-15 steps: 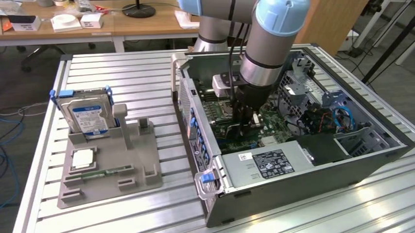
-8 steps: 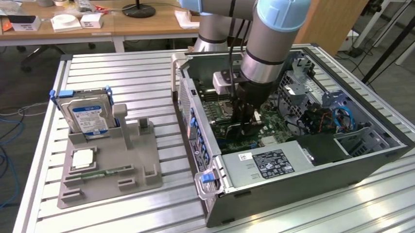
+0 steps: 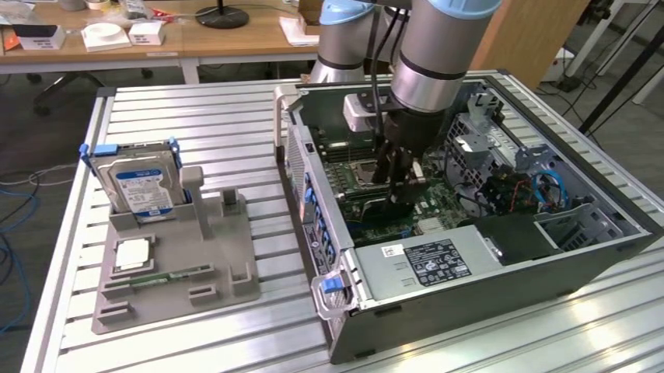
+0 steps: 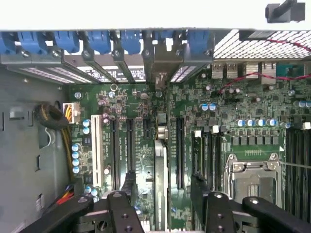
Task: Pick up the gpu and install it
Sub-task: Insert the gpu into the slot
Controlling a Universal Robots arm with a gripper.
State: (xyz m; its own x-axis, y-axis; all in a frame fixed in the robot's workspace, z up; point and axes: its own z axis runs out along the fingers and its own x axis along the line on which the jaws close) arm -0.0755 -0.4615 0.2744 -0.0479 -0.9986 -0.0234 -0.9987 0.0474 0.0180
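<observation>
Gripper spread wide inside the computer case, over the gpu

Fingers stand apart, gripping nothing; the gpu sits edge-on between them, upright in a motherboard slot, its bracket end reaching the case's rear wall

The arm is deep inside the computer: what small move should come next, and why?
Probably a straight lift upward. The gripper is open, its fingers either side of the gpu, which stands edge-on in a motherboard slot, so it seems released and needs no more holding.
</observation>
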